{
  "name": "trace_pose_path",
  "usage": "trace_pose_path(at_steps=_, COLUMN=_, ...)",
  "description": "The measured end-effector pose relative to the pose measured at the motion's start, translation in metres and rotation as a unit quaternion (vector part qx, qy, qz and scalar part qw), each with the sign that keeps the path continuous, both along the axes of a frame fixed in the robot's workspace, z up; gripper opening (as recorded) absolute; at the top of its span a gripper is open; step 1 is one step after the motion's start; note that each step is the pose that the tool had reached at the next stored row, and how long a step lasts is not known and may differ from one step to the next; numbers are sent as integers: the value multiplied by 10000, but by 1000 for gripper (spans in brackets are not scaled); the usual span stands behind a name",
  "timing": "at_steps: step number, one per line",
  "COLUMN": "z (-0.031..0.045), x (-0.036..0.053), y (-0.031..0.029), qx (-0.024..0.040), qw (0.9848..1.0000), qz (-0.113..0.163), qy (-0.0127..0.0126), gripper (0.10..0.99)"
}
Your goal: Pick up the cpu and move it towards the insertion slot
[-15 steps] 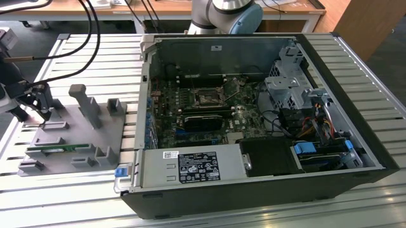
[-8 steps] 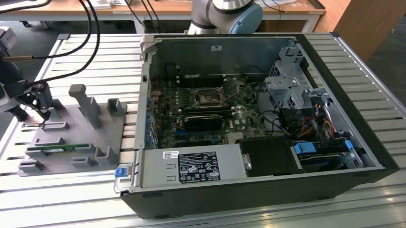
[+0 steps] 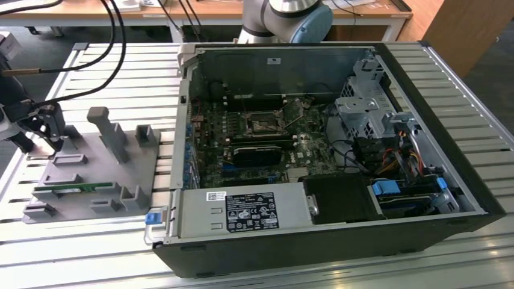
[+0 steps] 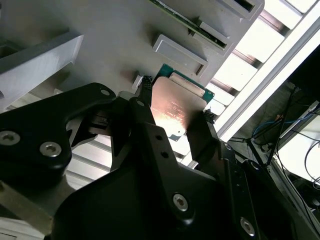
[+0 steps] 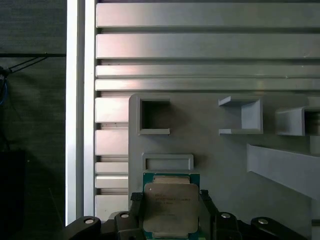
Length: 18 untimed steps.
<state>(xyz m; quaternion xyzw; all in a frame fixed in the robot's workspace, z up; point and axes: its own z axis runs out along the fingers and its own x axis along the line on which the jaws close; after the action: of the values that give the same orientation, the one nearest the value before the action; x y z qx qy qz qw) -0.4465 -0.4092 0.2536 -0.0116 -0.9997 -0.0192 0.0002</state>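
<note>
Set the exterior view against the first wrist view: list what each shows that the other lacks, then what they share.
Exterior view: the open computer case with the insertion slot on its board, and a green memory stick. First wrist view: the cpu, clamped on two opposite sides. Shared: the gripper, the gray fixture plate under it, and the slatted table.

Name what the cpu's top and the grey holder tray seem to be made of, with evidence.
cpu top: metal with a satin finish, since it reflects a warm sheen. holder tray: probably matte grey plastic, possibly printed; it looks dull and uniform, with no glare.
</note>
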Motion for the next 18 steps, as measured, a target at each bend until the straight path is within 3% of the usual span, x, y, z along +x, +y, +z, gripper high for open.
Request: trace_pose_path(at_steps=18, z=89, x=0, y=1, qx=0, qw=10000, qz=0, qy=-1, gripper=529)
